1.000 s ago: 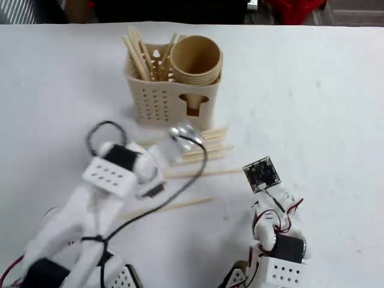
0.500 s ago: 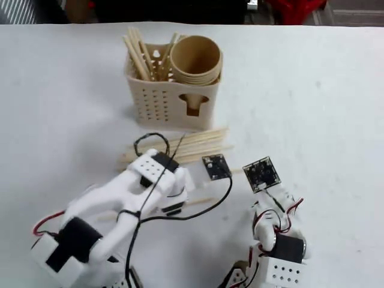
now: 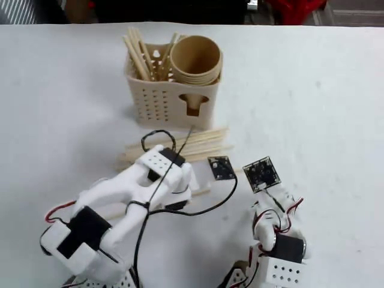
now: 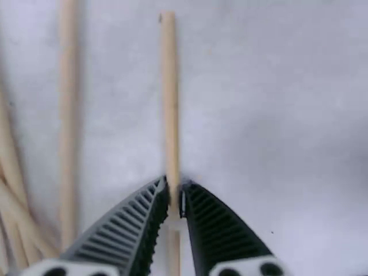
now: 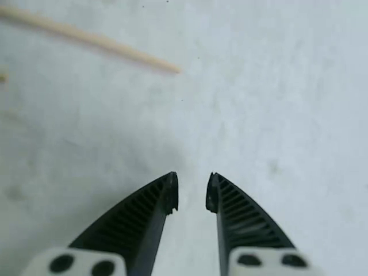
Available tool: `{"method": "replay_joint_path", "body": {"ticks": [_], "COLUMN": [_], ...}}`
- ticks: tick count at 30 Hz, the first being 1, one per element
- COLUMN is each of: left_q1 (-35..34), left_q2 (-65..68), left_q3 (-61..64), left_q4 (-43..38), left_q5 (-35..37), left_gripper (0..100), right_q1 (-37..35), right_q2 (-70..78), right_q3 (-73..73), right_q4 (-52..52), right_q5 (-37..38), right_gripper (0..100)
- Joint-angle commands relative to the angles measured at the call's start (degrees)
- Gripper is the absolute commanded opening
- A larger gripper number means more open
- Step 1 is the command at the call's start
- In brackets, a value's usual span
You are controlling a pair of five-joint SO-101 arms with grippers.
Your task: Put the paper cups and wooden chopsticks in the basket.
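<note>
Now left gripper (image 4: 174, 192) pinched tight on one chopstick (image 4: 168, 103) lying flat mid table (image 4: 276, 86), apart from the loose pile (image 3: 180, 147) for a clean lift; basket (image 3: 157, 102) sits toward the far edge. Right gripper (image 5: 191, 192) slightly parted, empty.

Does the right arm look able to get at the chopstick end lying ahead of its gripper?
Probably yes: the right gripper stands open over bare table, and nothing lies between it and the chopstick.
</note>
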Motion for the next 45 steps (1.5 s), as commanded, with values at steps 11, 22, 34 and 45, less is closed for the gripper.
{"method": "replay_joint_path", "body": {"ticks": [11, 22, 34, 45], "left_q1": [-8.40, -11.03, -17.54, -22.64], "left_q2": [-9.71, -24.40, -21.58, -6.29], "left_q3": [-21.10, -54.24, -57.93, -56.97], "left_q4": [13.10, 20.84, -19.78, -23.56], "left_q5": [1.32, 12.04, 31.74, 39.74], "left_gripper": [2, 2, 2, 2], "right_q1": [0.31, 0.31, 0.31, 0.22], "right_q2": [-0.57, -0.57, -0.57, -0.57], "right_q3": [0.44, 0.44, 0.44, 0.44], "right_q4": [-0.66, -0.66, -0.66, -0.66], "right_q5": [0.53, 0.53, 0.53, 0.53], "right_gripper": [9.8, 9.8, 9.8, 9.8]}}
